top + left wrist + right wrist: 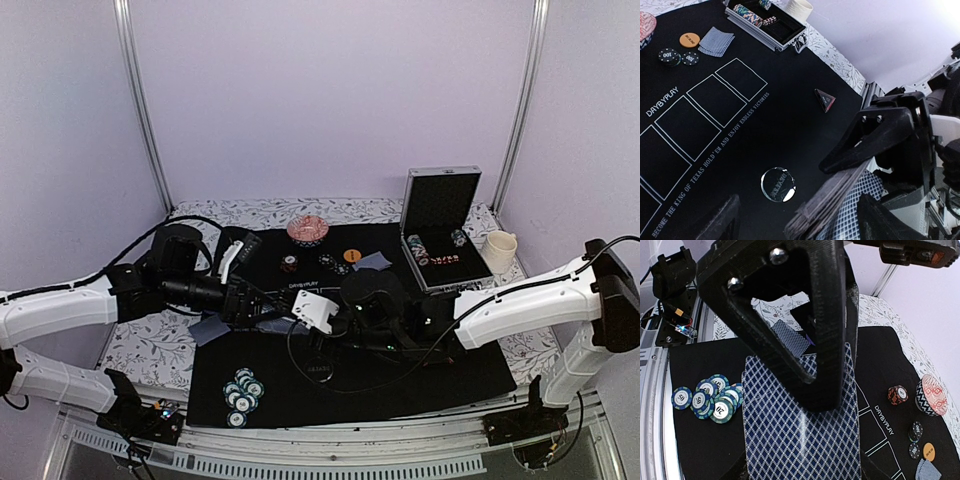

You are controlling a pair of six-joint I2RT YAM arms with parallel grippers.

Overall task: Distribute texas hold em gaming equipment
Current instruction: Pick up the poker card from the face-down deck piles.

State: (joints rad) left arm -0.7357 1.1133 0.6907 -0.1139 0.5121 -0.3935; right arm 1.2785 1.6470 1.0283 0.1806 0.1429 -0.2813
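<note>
Roughly mid-task, my read. Right end effector [815, 400] is clamped on the deck [800, 440] of blue-backed cards over the middle of the black mat [420, 375]. Left end effector [797, 222] is spread wide beside the deck, holding nothing.

Far edge of mat:
- 1 card pair [716, 41]
- 1 orange button [689, 39]
- 2 black chips [669, 56]
- 1 red chip stack [897, 394]

Near-left corner: 7 or 8 teal chips [710, 397], overlapping. Left edge: loose cards [210, 328], count unclear.

Mid-mat:
- 1 clear round button [777, 184]
- 1 triangle [825, 99]

White rectangles [687, 125]: 4 visible plus part of a 5th, all bare. More chip stacks [747, 11] sit in the silver case [445, 230] at the far-right corner.
</note>
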